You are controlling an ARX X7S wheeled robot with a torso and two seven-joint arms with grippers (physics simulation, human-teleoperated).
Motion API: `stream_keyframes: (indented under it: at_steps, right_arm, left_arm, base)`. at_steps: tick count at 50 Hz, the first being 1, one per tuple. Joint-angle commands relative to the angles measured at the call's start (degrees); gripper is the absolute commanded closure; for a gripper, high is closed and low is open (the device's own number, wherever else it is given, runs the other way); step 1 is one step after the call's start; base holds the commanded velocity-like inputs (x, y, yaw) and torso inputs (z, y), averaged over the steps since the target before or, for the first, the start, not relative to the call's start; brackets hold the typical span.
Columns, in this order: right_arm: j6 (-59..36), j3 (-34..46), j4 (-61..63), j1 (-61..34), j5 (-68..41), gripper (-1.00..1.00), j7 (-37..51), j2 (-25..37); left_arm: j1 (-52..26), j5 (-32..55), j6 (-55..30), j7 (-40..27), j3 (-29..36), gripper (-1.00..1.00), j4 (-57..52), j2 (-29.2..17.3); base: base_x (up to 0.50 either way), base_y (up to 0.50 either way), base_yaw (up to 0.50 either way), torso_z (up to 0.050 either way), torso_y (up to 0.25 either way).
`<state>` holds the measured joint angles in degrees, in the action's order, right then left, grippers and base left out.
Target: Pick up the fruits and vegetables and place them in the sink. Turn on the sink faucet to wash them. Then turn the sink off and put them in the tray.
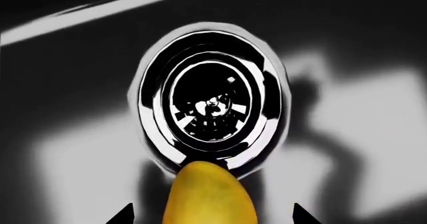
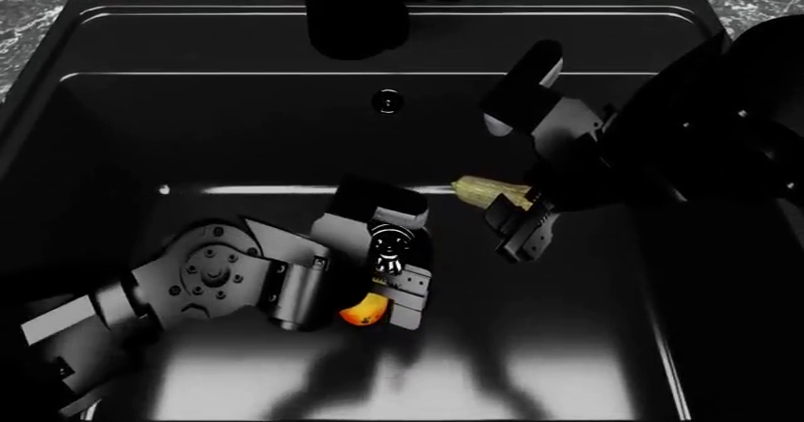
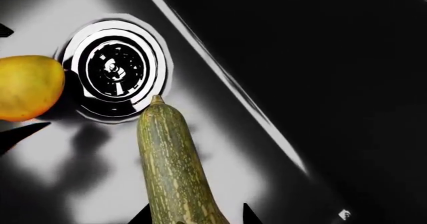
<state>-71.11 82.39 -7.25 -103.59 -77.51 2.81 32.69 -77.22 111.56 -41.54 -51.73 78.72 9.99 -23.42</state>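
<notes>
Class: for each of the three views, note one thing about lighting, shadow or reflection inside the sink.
Left wrist view: drain mirrors sharp distorted reflections; soft grey shadows cross the sink floor. Head view: very dark, mango the brightest colour, arm shadows below it. Right wrist view: squash casts a faint shadow; one half is nearly black.

Left hand (image 2: 392, 301) open around mango (image 2: 363, 312), right hand (image 2: 518, 222) gripping squash (image 2: 488, 190), in sink (image 2: 113, 139)

Left tool (image 2: 383, 304) low, open, right tool (image 2: 509, 217) angled down, clamped
</notes>
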Motion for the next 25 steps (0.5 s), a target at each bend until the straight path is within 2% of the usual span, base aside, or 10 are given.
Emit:
stream_keyframes:
  at_steps: [1, 25]
  right_arm:
    - [0.2, -0.6, 0.3, -0.9, 1.1, 1.0, -0.1, 0.0]
    - [0.7, -0.2, 0.4, -0.6, 1.4, 1.0, -0.4, 0.1]
  left_arm:
    - [1.7, -2.0, 0.2, 2.2, 1.6, -1.0, 3.7, 1.8]
    - [4.7, -3.8, -0.1, 5.0, 4.0, -1.0, 7.9, 4.1]
  base:
    - [0.0, 0.0, 0.0, 0.0, 0.0]
    - [0.0, 0.0, 0.0, 0.0, 0.001]
